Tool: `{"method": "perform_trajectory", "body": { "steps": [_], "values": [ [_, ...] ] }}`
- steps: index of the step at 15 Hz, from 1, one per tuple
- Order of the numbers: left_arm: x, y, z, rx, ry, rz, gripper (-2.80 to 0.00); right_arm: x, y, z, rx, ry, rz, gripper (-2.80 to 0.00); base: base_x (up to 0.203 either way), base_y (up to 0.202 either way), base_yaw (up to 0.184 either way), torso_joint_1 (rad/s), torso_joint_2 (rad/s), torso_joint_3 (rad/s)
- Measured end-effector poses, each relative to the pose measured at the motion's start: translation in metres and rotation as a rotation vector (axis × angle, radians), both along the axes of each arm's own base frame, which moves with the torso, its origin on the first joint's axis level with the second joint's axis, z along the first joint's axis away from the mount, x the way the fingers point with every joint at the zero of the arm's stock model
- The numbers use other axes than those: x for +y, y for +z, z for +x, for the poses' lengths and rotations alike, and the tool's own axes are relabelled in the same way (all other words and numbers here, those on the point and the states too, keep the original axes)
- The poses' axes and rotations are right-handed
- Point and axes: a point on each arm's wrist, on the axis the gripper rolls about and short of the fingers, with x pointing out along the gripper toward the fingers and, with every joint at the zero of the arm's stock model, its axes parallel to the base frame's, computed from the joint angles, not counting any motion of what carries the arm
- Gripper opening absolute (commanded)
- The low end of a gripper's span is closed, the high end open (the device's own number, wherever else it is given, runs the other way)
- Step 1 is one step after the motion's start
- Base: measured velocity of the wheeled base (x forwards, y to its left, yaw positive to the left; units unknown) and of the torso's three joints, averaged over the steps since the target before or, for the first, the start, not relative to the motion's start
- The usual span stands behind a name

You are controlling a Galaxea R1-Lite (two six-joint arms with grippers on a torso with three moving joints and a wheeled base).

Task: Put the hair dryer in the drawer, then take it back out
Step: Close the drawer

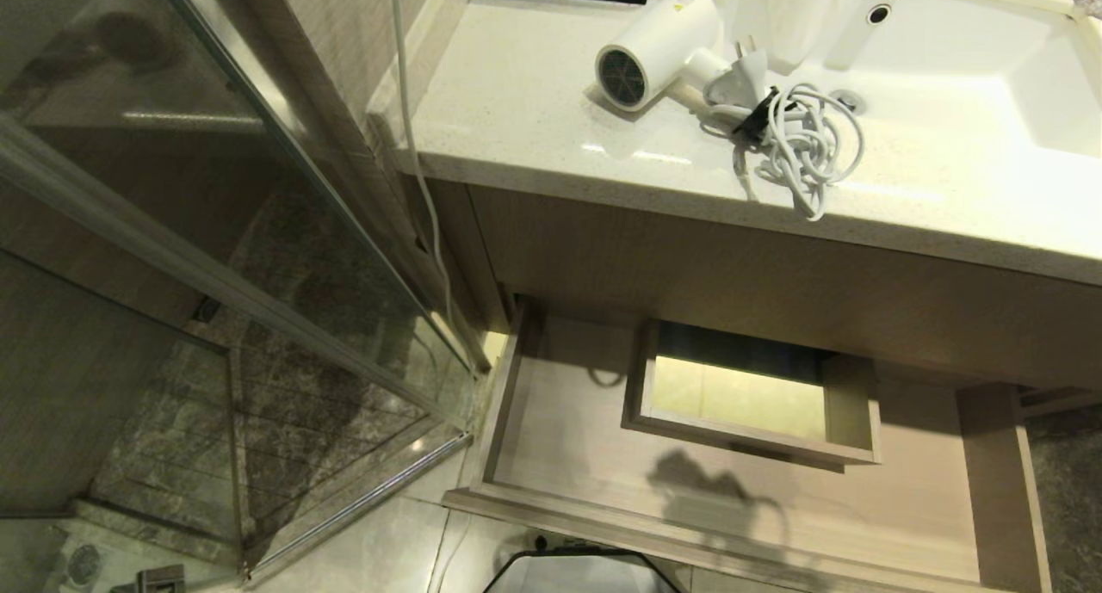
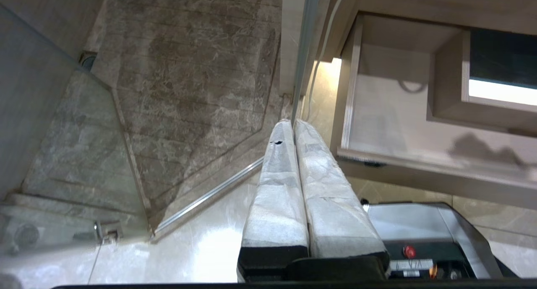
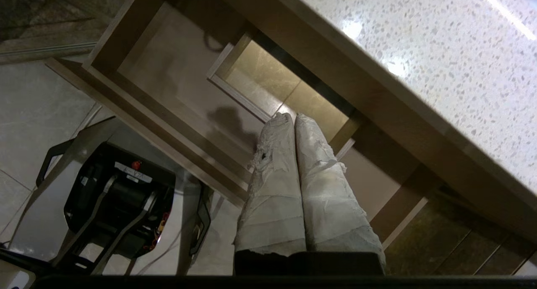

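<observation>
Both jaws clenched empty, left gripper (image 2: 293, 125) and right gripper (image 3: 291, 119); drawer (image 1: 551, 404) stands open, hair dryer (image 1: 659, 46) on the counter (image 1: 516, 102); stowing and retrieval remain, I judge.

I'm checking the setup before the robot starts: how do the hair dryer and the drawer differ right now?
The hair dryer lies up on the countertop; the drawer sits below it, pulled open. The hair dryer is white plastic with a tangled cord; the drawer is light wood-grain and holds nothing. Neither is touched by a gripper.
</observation>
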Motion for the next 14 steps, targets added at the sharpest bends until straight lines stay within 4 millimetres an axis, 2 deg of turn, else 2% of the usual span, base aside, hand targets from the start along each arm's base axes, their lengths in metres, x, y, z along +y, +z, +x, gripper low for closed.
{"method": "perform_trajectory", "body": {
  "steps": [5,14],
  "values": [
    [0.0000,0.0001,0.0000,-0.001,0.000,0.000,-2.80,-0.0005,-0.0031,-0.0011,0.003,-0.010,0.002,-2.80,0.000,0.000,0.000,-0.072,0.03,-0.048],
    [0.0000,0.0000,0.0000,0.000,0.000,0.000,-2.80,0.0013,-0.0083,-0.0072,-0.005,-0.009,0.001,-2.80,0.000,0.000,0.000,-0.183,0.34,0.153]
  ]
}}
